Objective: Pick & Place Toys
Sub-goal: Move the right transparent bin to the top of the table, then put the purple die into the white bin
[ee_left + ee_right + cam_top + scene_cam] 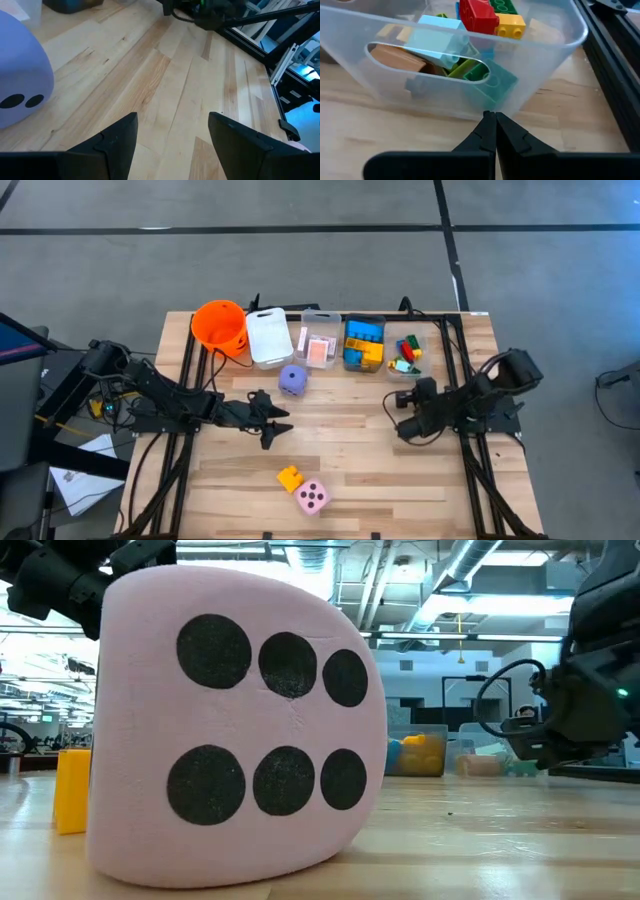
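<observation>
I'm seeing bare wood opening ahead of the left gripper [272,423], with the purple die [292,379] sitting just beside its path. The row of bins [323,338] and the orange bucket [220,326] are blocking the far edge. The yellow brick [290,477] and pink die [312,497] are crowding the near edge.

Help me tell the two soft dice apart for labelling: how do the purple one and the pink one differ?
Colour: the purple die is lavender, the pink die pale pink. Place: the purple die sits close to the row of bins at the far side, the pink die near the front edge beside a yellow brick. The open left gripper is closer to the purple die than to the pink die. Both are rounded with dark dots.
</observation>
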Tool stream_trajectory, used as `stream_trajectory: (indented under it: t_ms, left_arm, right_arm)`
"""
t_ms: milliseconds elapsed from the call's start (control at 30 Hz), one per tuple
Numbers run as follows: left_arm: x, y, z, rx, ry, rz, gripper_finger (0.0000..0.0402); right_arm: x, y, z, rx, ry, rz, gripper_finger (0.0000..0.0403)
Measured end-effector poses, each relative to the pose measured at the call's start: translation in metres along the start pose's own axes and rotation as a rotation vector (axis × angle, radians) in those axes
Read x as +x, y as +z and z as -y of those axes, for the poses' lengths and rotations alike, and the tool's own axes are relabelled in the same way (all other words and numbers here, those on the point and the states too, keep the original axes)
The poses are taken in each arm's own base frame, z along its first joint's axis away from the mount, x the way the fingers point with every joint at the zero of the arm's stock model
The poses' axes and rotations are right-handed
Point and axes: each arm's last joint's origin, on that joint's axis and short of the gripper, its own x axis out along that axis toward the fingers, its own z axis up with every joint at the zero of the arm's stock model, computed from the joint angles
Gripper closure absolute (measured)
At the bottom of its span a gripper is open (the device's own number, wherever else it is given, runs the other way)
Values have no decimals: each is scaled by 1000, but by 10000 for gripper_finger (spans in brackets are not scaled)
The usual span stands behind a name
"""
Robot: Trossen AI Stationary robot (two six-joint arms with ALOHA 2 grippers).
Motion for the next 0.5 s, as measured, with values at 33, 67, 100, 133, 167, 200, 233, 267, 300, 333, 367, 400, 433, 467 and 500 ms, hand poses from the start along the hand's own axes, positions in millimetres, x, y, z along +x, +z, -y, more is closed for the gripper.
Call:
stream_trajectory:
  t_ms: [33,67,100,133,167,200,233,267,300,333,367,400,433,467,500]
  left_arm:
    - [0,0,0,0,0,0,165]
    - [0,0,0,1,0,0,165]
    - [0,0,0,4,0,0,165]
    - [0,0,0,8,1,0,165]
    - [0,0,0,12,4,3,165]
    - [0,0,0,14,10,8,165]
    - [0,0,0,14,16,12,165]
    - [0,0,-1,15,21,16,165]
    - [0,1,-1,16,24,19,165]
    - [0,1,-1,17,24,19,165]
    - [0,1,-1,17,24,19,165]
    - [0,1,-1,18,24,19,165]
    - [0,1,-1,18,24,19,165]
    - [0,1,-1,18,24,19,165]
    - [0,1,-1,18,25,19,165]
  right_arm:
    - [2,2,0,-1,3,1,403]
    - [3,4,0,2,10,4,403]
    - [5,5,-1,5,17,7,403]
    - [6,7,-3,6,26,12,403]
    - [8,9,-4,5,31,15,403]
    - [9,11,-5,1,33,15,403]
    - [10,13,-7,-9,32,11,403]
    - [11,15,-8,-27,30,6,403]
    - [10,17,-9,-44,31,-3,403]
    - [9,19,-10,-55,37,-11,403]
    - [6,21,-12,-55,48,-19,403]
    - [3,23,-14,-49,66,-22,403]
    - [-1,25,-15,-45,85,-21,403]
    - [-5,26,-17,-40,104,-20,403]
    - [-9,28,-19,-33,123,-20,403]
